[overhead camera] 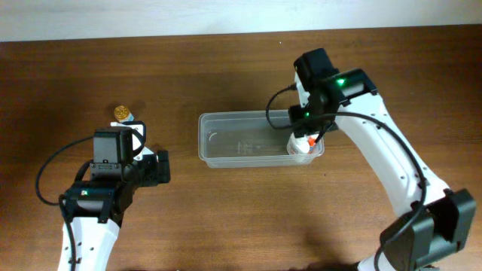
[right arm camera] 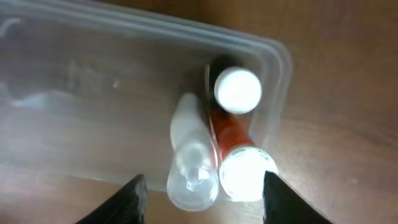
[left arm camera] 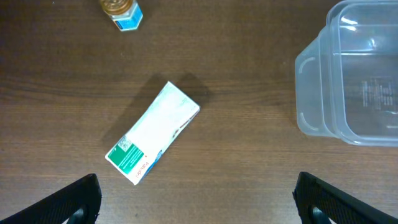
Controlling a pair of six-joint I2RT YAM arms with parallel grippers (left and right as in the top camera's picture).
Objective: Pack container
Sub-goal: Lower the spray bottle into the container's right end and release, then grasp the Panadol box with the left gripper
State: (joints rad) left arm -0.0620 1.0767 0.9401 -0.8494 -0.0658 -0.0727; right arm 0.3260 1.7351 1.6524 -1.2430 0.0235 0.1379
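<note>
Lying open side up mid-bench (overhead camera: 226, 60), the container (overhead camera: 233, 143) runs its long axis left to right in the overhead view. The right jaws hang spread wide over its right end, where small bottles (right arm camera: 236, 90) crowd together. The left jaws gape, released, above a box (left arm camera: 152, 134) left of the container.

Inventory by kind:
1 container (overhead camera: 241, 143). 3 items in it, just ahead of the right claw (right arm camera: 205, 199): 1 clear bottle (right arm camera: 193, 158), 1 red bottle (right arm camera: 233, 134), 1 white-capped dark bottle (right arm camera: 237, 89). On the counter (left arm camera: 249, 62) ahead of the left claw (left arm camera: 198, 193): 1 white-green carton (left arm camera: 153, 132), 1 gold-lidded jar (left arm camera: 122, 12). 2 claws.
</note>
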